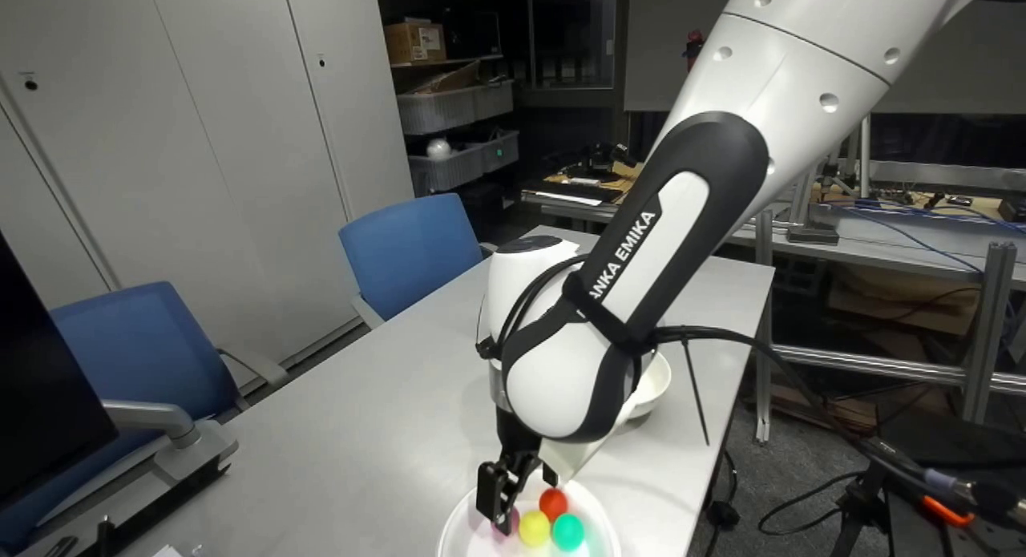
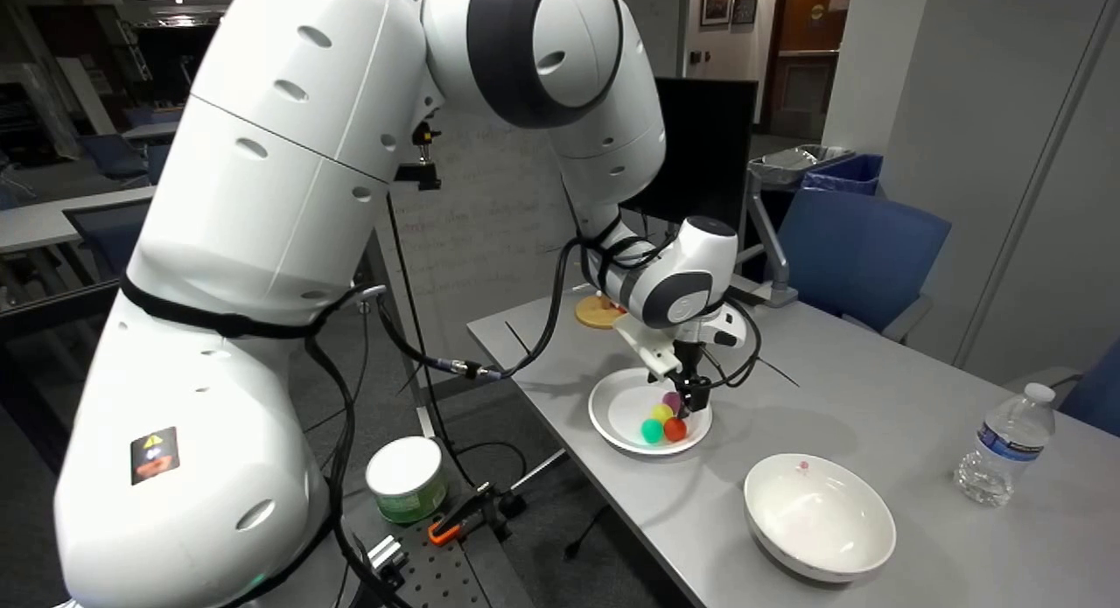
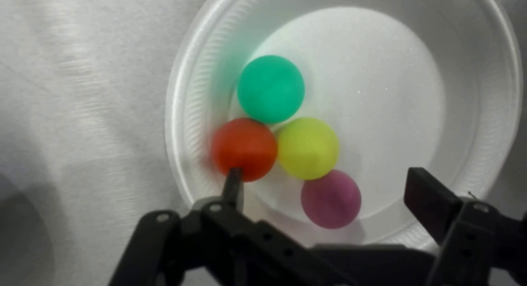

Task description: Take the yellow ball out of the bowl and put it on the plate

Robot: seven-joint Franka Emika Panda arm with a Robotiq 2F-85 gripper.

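- Table (image 2: 927, 389): smooth, pale gray top with a straight edge, spreading beneath the gripper (image 3: 323, 179) and to either side of it.
- Arm (image 2: 262, 197): glossy, rounded white shells with black bands; it stands tall, bends at the elbow and slopes down to the gripper above the plate (image 3: 383, 84).
- Plate: round, white and shallow, a finely ribbed wall around a smooth, flat floor; lying level directly below the gripper.
- Bowl (image 2: 820, 512): round, glossy white and deep-sided, its mouth upward; on the table, well apart from the gripper and to one side.
- Gripper: black, angular, pointing down over the plate, its jaws spread wide and holding nothing — in the wrist view the tip of one covers an edge of the red ball (image 3: 244, 146), and whether the two touch cannot be told.
- Red ball, teal ball (image 3: 270, 89), purple ball (image 3: 330, 199): smooth, matte spheres on the plate; in the wrist view the purple lies between the jaws, the teal farthest out from them.
- Yellow ball (image 3: 308, 148): a smooth, matte sphere — a shape with no long axis, so it points no particular way. It is out of the bowl and on the plate, just past the line of the jaw tips, against the red ball.
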